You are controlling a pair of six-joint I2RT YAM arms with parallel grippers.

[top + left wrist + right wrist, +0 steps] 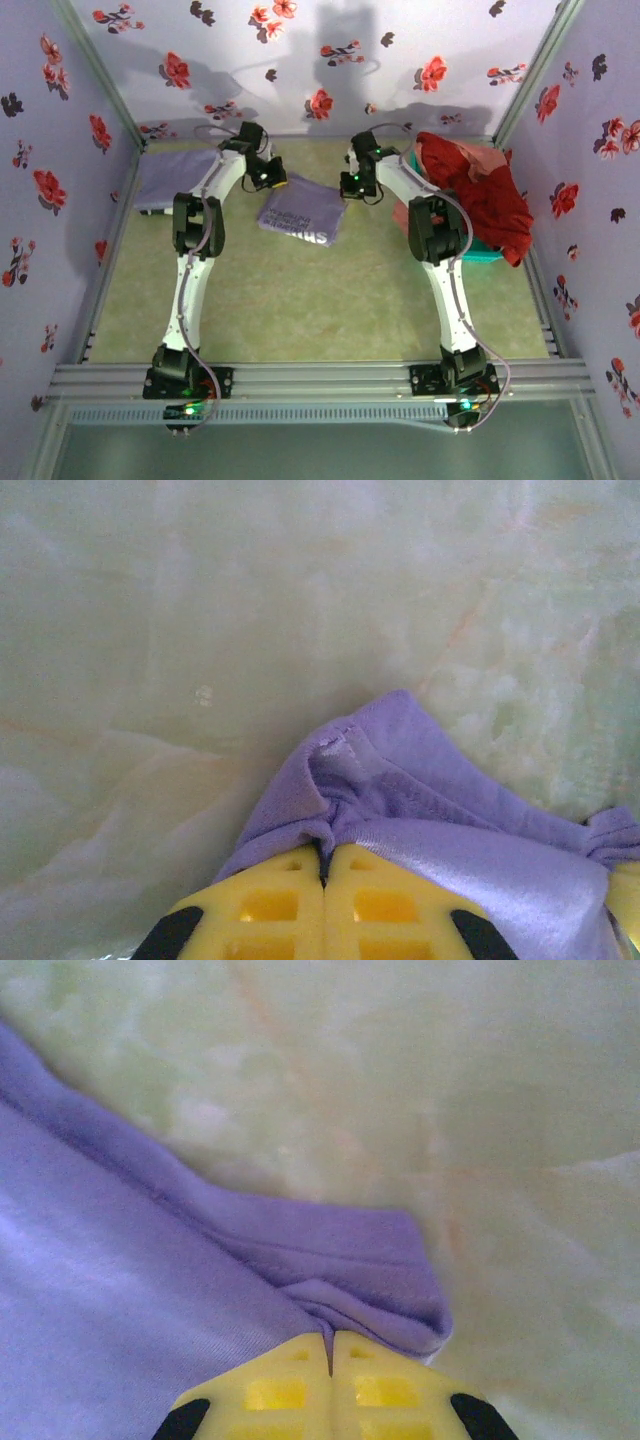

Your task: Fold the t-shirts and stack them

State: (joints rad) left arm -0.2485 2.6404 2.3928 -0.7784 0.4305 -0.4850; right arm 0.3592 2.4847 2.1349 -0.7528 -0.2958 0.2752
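Observation:
A folded lavender t-shirt with white lettering (303, 216) lies in the middle of the green table. My left gripper (277, 182) is shut on its far left corner, the purple cloth (400, 790) bunched just beyond the yellow fingers (270, 905). My right gripper (347, 186) is shut on the far right corner, the cloth (150, 1280) pinched between its yellow fingers (385, 1390). A second plain lavender t-shirt (178, 178) lies folded flat at the back left. Red and pink t-shirts (480, 190) are heaped over the teal basket (487, 256) on the right.
Floral cloth walls (300, 60) close in the back and both sides. A metal rail (320, 382) runs along the near edge where both arm bases stand. Bare green tabletop (310, 300) stretches in front of the lettered shirt.

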